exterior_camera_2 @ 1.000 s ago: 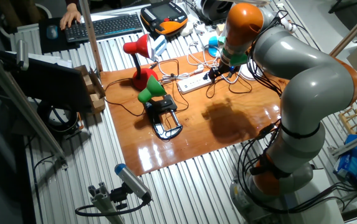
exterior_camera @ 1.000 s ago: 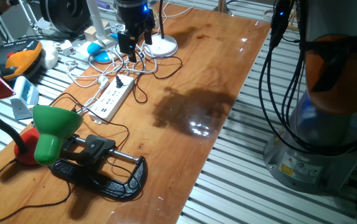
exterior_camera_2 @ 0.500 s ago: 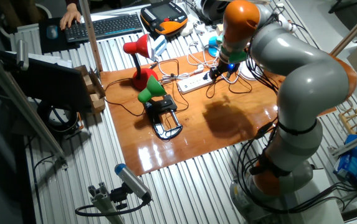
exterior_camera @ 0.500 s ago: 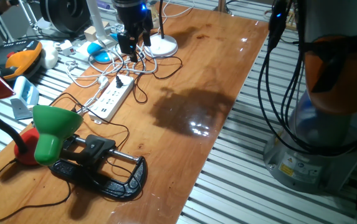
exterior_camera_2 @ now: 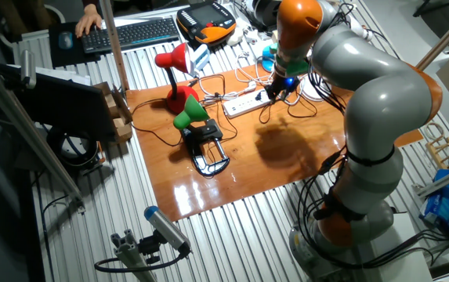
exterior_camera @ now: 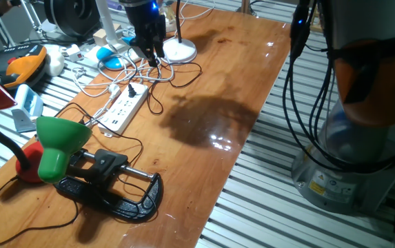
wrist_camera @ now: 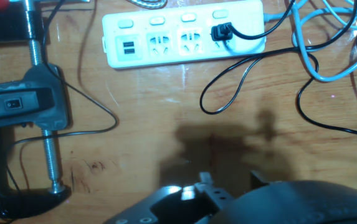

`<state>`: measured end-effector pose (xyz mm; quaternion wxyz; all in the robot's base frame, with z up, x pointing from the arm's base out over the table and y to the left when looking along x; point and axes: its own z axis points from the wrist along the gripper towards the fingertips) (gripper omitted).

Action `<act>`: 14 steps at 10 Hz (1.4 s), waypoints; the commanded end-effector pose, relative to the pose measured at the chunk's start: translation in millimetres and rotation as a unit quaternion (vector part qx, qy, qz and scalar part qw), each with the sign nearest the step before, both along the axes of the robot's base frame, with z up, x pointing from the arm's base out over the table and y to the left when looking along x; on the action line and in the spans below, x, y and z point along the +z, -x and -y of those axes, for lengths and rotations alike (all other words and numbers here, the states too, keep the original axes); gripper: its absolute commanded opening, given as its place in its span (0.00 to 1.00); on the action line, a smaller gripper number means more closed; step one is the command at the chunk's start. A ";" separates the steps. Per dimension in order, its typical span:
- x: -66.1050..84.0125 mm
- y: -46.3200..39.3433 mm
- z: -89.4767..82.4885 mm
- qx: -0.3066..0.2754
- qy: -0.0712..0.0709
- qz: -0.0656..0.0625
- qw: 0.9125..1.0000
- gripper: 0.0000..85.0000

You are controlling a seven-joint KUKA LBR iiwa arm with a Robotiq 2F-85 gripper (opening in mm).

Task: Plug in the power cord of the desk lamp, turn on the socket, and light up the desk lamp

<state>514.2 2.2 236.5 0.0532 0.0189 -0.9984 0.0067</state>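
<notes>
Gripper (exterior_camera: 150, 52) first: I have it hanging above the far end of the table, over the tangle of white cables (exterior_camera: 114, 72), and its fingers are partly apart; the hand view shows their tips and dark housing at the bottom edge. It holds nothing that I can see. Looking along the fingers, the power cord (wrist_camera: 240, 78) already has its small black plug seated in the end outlet of the socket (wrist_camera: 184, 40), which lies near the table's far left edge. From there the cord loops loosely over the wood toward the desk lamp (exterior_camera: 59, 148), its white base at the table's far end. I judge the cord light, limp and easily snagged, so I would leave it alone. The strip is light plastic and may skid on the glossy wood, so I would press its small switches straight down rather than sideways. The green lamp's shade looks unlit.
</notes>
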 end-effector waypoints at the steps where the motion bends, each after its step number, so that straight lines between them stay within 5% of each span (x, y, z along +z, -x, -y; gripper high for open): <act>1: -0.6 0.2 -0.7 -0.001 0.000 0.002 1.000 0.00; 6: -18.3 3.9 -18.5 -0.005 0.002 0.040 0.999 0.00; 14: -42.1 -14.7 -37.6 0.000 0.001 0.059 0.998 0.00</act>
